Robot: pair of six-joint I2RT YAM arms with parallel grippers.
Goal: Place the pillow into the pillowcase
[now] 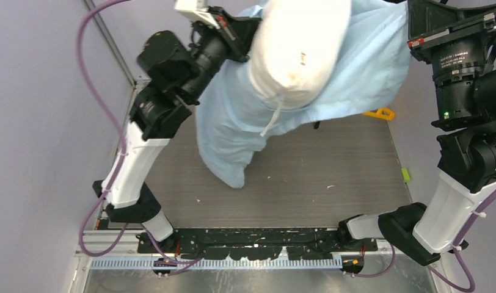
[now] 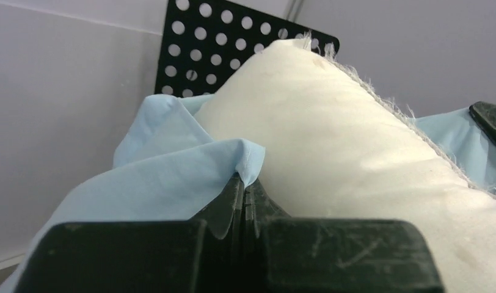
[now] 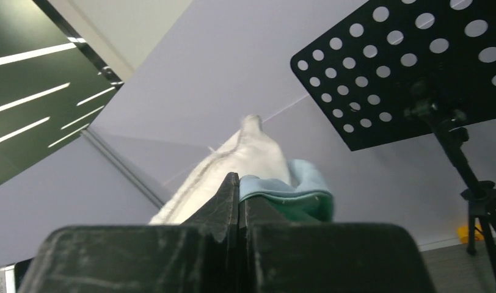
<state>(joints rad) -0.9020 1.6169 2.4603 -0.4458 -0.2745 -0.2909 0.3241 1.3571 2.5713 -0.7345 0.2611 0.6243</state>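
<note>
Both arms raised high over the table (image 1: 306,183), w/ the pillowcase (image 1: 233,128) slung between them. L gripper (image 2: 242,183): jaws pressed fully together, pinching a folded edge of the blue cloth right at the tips. R gripper (image 3: 238,183): jaws also tight together, blue hem w/ green inner face bunched at the tips, so it grips the case edge too. The pillow (image 1: 297,52) sits partway in the case: its white top end bulges out of the mouth between the grippers, and the rest is hidden under the cloth. Case hangs limp, lowest corner dangling toward mid-table; can't tell if it touches. Pillow's frayed seam shows in L wrist view. Behind, a black perforated plate (image 3: 416,67) on a tripod stand (image 3: 481,207). Small yellow item (image 1: 380,113) at the table's far R edge, green bit (image 1: 405,175) on its R edge.
</note>
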